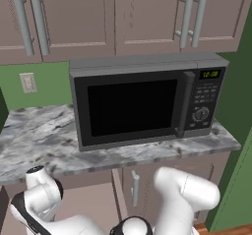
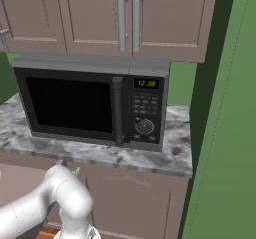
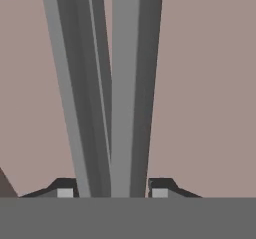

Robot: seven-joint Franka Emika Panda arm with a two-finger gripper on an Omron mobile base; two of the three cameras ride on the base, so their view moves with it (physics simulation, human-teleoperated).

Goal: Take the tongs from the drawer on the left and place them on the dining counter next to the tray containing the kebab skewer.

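Two pincer fingertips press one pair of tongs over the drawer floor

tongs: arms run off the frame at 12 o'clock, open end cut off; joined end hidden between the gripper tips at 6 o'clock, contact itself hard to tell. Drawer floor: rim out of frame. Arm cut off at 6 o'clock in left base view, wrist in view at the lower left, hand out of view. Upper cabinets cropped at 12 o'clock. Microwave clock digits readable in right base view.
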